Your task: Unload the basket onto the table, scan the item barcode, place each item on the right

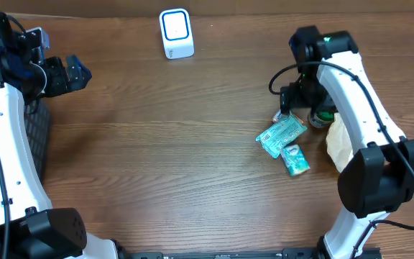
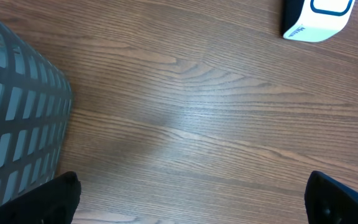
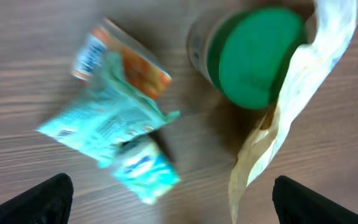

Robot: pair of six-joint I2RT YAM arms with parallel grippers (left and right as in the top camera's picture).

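Note:
The white barcode scanner (image 1: 175, 32) with a blue-framed window stands at the back of the table, and its corner shows in the left wrist view (image 2: 319, 18). A pile of items lies at the right: a teal packet (image 1: 282, 134) (image 3: 98, 127), a small teal box (image 1: 294, 160) (image 3: 145, 168) and an orange packet (image 3: 132, 65) under them. My right gripper (image 1: 293, 101) (image 3: 179, 205) hovers open just above this pile with nothing between its fingers. Far to the left, my left gripper (image 1: 77, 74) (image 2: 191, 199) is open over bare wood.
A green-lidded jar (image 1: 322, 115) (image 3: 253, 56) and a crumpled beige bag (image 1: 338, 144) (image 3: 291, 106) sit right beside the pile, under the right arm. A grey mesh basket (image 1: 38, 140) (image 2: 11, 124) stands at the left edge.

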